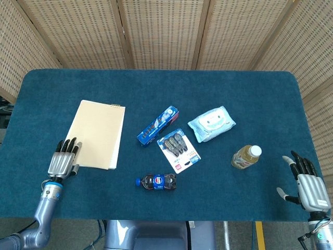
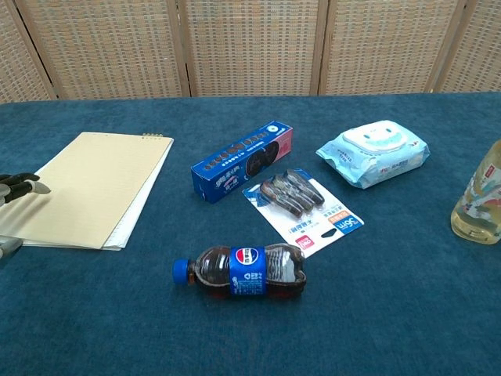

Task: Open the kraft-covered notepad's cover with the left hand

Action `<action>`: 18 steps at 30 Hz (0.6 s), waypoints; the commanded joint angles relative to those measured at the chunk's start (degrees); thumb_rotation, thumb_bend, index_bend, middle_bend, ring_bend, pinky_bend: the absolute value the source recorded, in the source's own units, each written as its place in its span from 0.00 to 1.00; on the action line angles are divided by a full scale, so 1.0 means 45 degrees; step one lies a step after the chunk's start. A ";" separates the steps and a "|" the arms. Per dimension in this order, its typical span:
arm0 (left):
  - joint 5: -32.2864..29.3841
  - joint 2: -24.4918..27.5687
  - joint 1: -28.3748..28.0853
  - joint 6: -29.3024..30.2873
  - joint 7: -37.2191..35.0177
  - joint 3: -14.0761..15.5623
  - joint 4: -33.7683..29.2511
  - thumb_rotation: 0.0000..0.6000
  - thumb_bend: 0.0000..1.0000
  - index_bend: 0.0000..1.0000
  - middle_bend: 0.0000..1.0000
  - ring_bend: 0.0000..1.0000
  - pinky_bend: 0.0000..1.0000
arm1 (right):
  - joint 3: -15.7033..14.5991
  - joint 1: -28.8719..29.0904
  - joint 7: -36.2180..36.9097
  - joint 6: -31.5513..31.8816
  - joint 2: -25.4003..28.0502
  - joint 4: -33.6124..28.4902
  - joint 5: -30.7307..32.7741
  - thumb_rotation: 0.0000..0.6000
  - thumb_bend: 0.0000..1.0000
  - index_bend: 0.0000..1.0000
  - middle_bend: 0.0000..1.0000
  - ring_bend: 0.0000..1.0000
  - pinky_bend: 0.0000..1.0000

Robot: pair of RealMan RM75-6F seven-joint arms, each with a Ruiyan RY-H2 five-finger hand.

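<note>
The kraft-covered notepad (image 1: 99, 134) is lying flat on the left part of the blue table (image 1: 156, 203), its long axis running from about 7 o'clock to 1 o'clock in the head view, with the spiral binding at the far end. The left hand (image 1: 63, 160) is sitting at the pad's near-left corner, so the cover is lying toward 1 o'clock from the fingertips (image 1: 69, 142); these are stretched out roughly straight and close together, grasping nothing, and appear to be reaching just onto or beside the cover's left edge, though actual contact cannot be told. In the chest view only the dark fingertips and the grey thumb are showing at the frame's left border, over the pad's near-left part. The right hand (image 1: 306, 183) is resting far off at the table's 4 o'clock corner with its fingers spread and empty, so the left hand is plainly nearer. Judging from this, the coming move is depending on catching the cover's free near edge and swinging it up toward the binding.
</note>
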 commanded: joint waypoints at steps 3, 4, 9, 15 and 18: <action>-0.0009 -0.0174 -0.0086 0.0026 -0.0023 -0.0080 0.0255 1.00 0.37 0.09 0.00 0.00 0.00 | 0.0004 0.0002 0.0002 -0.0001 0.0000 -0.0002 0.0002 1.00 0.26 0.11 0.00 0.00 0.00; -0.0016 -0.0184 -0.0099 0.0024 -0.0048 -0.0101 0.0263 1.00 0.37 0.09 0.00 0.00 0.00 | 0.0002 0.0004 -0.0003 -0.0006 -0.0002 0.0002 0.0002 1.00 0.26 0.11 0.00 0.00 0.00; -0.0082 -0.0206 -0.0143 0.0000 -0.0097 -0.0174 0.0216 1.00 0.37 0.09 0.00 0.00 0.00 | -0.0001 0.0004 -0.0011 -0.0001 -0.0001 0.0002 -0.0011 1.00 0.26 0.11 0.00 0.00 0.00; -0.0332 -0.0130 -0.0171 -0.0142 -0.0158 -0.0283 -0.0039 1.00 0.37 0.09 0.00 0.00 0.00 | -0.0002 -0.0001 -0.0009 0.0015 -0.0002 0.0010 -0.0024 1.00 0.26 0.11 0.00 0.00 0.00; -0.0438 -0.0119 -0.0189 -0.0156 -0.0116 -0.0328 -0.0070 1.00 0.38 0.09 0.00 0.00 0.00 | -0.0007 -0.0001 -0.0022 0.0015 -0.0001 0.0011 -0.0031 1.00 0.26 0.11 0.00 0.00 0.00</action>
